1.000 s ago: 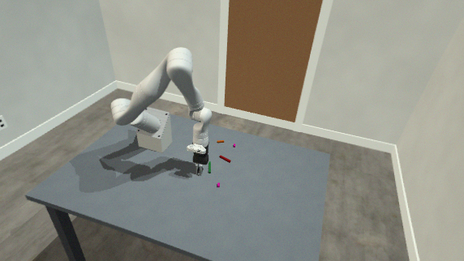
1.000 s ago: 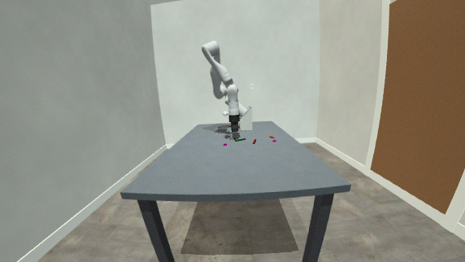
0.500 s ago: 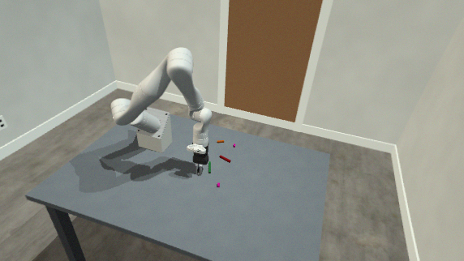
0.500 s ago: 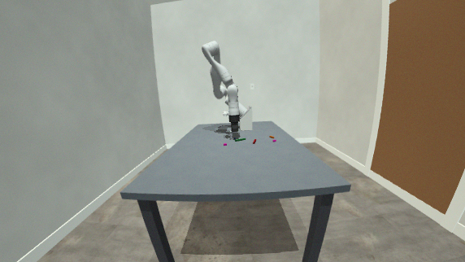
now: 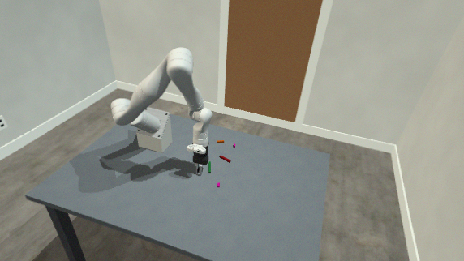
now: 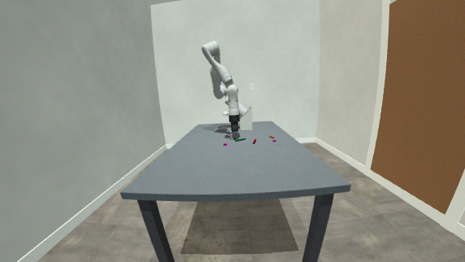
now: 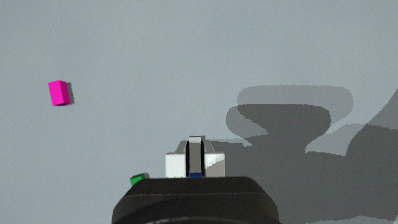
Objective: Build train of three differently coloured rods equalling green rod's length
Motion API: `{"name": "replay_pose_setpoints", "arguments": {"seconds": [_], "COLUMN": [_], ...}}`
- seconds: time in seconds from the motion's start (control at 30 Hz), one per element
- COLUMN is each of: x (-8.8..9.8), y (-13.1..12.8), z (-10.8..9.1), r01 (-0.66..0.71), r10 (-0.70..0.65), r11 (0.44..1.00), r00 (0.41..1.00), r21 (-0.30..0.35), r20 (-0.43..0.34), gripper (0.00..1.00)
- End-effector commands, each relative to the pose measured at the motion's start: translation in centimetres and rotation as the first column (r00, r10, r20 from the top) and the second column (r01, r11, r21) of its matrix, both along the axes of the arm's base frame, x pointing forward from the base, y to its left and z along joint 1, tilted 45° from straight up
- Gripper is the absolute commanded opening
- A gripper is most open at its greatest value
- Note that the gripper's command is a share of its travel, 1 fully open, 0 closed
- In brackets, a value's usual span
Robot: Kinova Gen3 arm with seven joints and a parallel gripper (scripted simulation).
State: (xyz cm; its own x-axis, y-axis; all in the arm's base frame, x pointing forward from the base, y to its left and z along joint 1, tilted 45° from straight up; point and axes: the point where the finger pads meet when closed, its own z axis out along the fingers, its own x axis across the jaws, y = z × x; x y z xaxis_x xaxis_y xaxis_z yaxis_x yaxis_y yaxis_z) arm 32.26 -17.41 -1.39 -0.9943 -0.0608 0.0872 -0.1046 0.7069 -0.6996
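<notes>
My gripper (image 5: 199,172) points straight down just left of the green rod (image 5: 209,167), low over the table. In the wrist view its fingers are shut on a grey rod (image 7: 195,175), with a sliver of blue showing at its near end. The green rod's end (image 7: 138,179) peeks out beside the gripper body. A red rod (image 5: 225,159) lies right of the green one. An orange rod (image 5: 220,141) and a magenta rod (image 5: 234,145) lie farther back. A second magenta rod (image 5: 218,185) lies in front, and it also shows in the wrist view (image 7: 59,93).
The arm's white base block (image 5: 154,130) stands at the back left of the grey table. The arm's shadow falls left of the gripper.
</notes>
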Motion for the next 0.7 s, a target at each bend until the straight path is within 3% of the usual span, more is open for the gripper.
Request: {"name": "replay_pose_setpoints", "arguments": {"seconds": [0.0,0.07,0.1,0.23,0.27,0.33,0.37,0.43,0.57,0.67], "x": [0.05,0.05,0.05,0.05,0.05,0.05,0.05,0.05,0.05,0.05], "y": [0.05,0.05,0.05,0.05,0.05,0.05,0.05,0.05,0.05,0.05], "z": [0.01,0.01,0.01,0.01,0.01,0.01,0.01,0.01,0.01,0.01], "r01": [-0.001,-0.001,-0.001,-0.001,-0.001,-0.001,-0.001,-0.001,-0.001,-0.001], "r10": [0.001,0.001,0.001,0.001,0.001,0.001,0.001,0.001,0.001,0.001], "r11": [1.000,1.000,1.000,1.000,1.000,1.000,1.000,1.000,1.000,1.000], "r00": [1.000,1.000,1.000,1.000,1.000,1.000,1.000,1.000,1.000,1.000], "r21": [0.001,0.001,0.001,0.001,0.001,0.001,0.001,0.001,0.001,0.001], "r20": [0.001,0.001,0.001,0.001,0.001,0.001,0.001,0.001,0.001,0.001], "gripper": [0.24,0.24,0.30,0.30,0.36,0.36,0.42,0.42,0.54,0.54]}}
